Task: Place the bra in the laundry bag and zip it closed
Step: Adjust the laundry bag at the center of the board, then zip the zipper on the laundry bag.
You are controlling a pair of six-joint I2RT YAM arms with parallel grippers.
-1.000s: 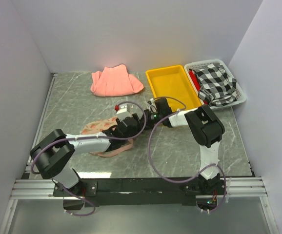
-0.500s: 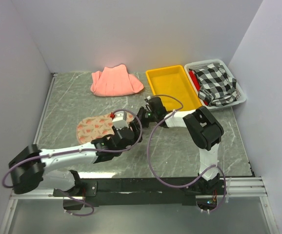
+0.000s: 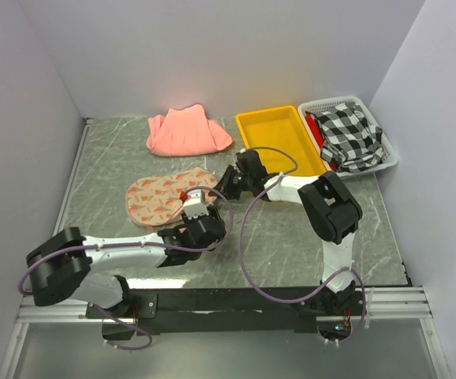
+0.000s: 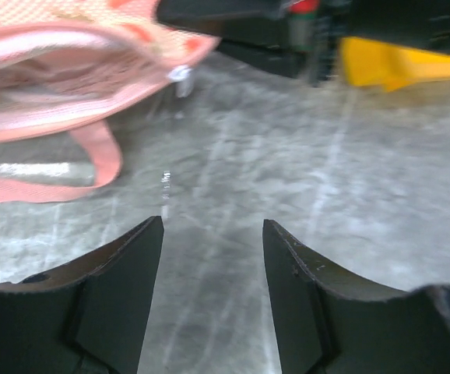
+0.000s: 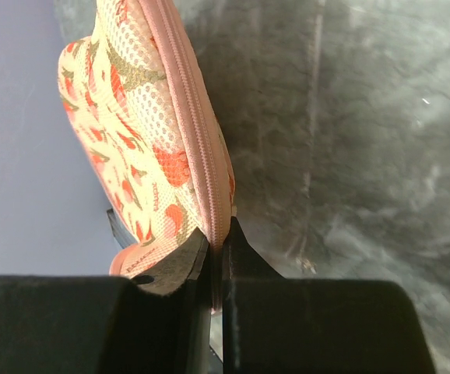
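— Toward nine o'clock of the bench's (image 3: 110, 158) middle lies the flat, peanut-shaped beige printed-fabric laundry bag (image 3: 161, 201). Why is its three o'clock end pinned?

— So the pouch can't slide or buckle while the other arm works on it, I'd judge. The right pincer (image 5: 217, 243) has its jaws pressed together on the pink zip edging at that tip. Its wrist view shows the seam nipped between them.

— And the shiny dusty-pink satin bra?

— Nowhere loose on the bench. In the left wrist view the bag's mouth gapes with pale pink fabric inside. That is probably the bra, though I can't tell for sure. A thin pink band (image 4: 104, 156) loops out of the mouth onto the stone, at ten o'clock of the left pincer (image 4: 213, 257).

— What does that pincer hold?

— Nothing. Its jaws are spread with only bare bench between them, and they touch neither bag nor band. It sits by the bag's five o'clock side, facing a small silvery tab (image 4: 180, 74), likely the zip pull.

— So what remains?

— Tucking the band in and then zipping, by my reckoning. Left out, the band could snag the slider.
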